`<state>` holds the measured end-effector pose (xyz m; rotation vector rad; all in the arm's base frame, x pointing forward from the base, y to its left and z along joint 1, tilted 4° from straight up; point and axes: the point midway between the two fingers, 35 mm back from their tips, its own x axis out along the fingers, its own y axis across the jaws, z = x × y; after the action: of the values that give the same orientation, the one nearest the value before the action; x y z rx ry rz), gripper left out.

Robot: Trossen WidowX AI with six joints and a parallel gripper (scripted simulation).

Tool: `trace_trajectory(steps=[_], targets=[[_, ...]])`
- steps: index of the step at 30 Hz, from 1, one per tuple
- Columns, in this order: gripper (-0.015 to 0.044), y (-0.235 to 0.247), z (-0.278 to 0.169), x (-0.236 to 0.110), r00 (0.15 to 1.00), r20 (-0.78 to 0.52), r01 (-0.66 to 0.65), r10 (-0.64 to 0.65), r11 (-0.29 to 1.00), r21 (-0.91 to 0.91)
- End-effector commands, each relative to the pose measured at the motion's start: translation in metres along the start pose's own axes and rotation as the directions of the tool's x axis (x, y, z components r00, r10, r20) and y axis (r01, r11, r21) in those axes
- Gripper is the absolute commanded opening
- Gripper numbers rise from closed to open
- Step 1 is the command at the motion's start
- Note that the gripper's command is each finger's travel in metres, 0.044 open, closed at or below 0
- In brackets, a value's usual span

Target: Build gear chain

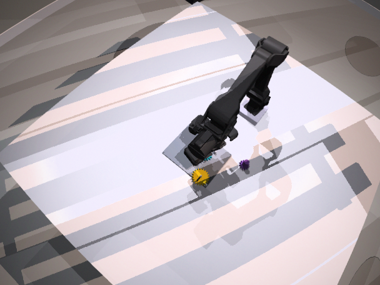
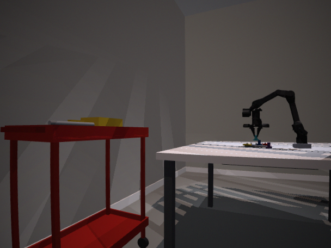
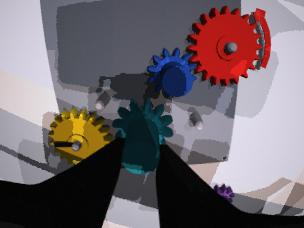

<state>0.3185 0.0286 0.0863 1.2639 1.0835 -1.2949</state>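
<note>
My gripper (image 2: 256, 135) (image 3: 142, 148) is shut on the teal gear (image 1: 208, 158) (image 2: 255, 138) (image 3: 141, 124) and holds it above the grey board (image 1: 170, 152) (image 3: 90, 30). The red gear (image 3: 215, 45) sits on its peg, with the red arrow (image 3: 267, 42) beside it. The blue gear (image 3: 176, 81) (image 2: 259, 142) stands on the board, its teeth at the red gear's. The yellow gear (image 1: 200, 178) (image 3: 87, 135) with its black stripe is at the board's corner. Two bare pegs show, one peg (image 3: 100, 104) nearer yellow, another peg (image 3: 196, 121) below blue. The board under the teal gear is hidden.
A small purple gear (image 1: 244, 164) (image 2: 269, 145) (image 3: 223, 193) stands on the table off the board. The arm (image 1: 231, 97) reaches over the board and hides much of it in the top view. A red cart (image 2: 100, 132) stands apart from the table.
</note>
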Motion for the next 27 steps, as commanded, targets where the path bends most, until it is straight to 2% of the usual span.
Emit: trace_trajectory(steps=[1,9,24,27], targets=[[0.0,-0.001,0.001,0.008,1.0,0.002,0.006,-0.006,0.999,-0.042],[0.0,0.0,0.001,0.019,1.0,0.003,0.006,-0.006,1.0,0.006],[0.0,-0.001,0.001,0.032,1.0,0.003,0.005,-0.006,0.922,0.386],[0.0,-0.001,0.001,0.032,1.0,0.003,0.005,-0.006,0.913,0.407]])
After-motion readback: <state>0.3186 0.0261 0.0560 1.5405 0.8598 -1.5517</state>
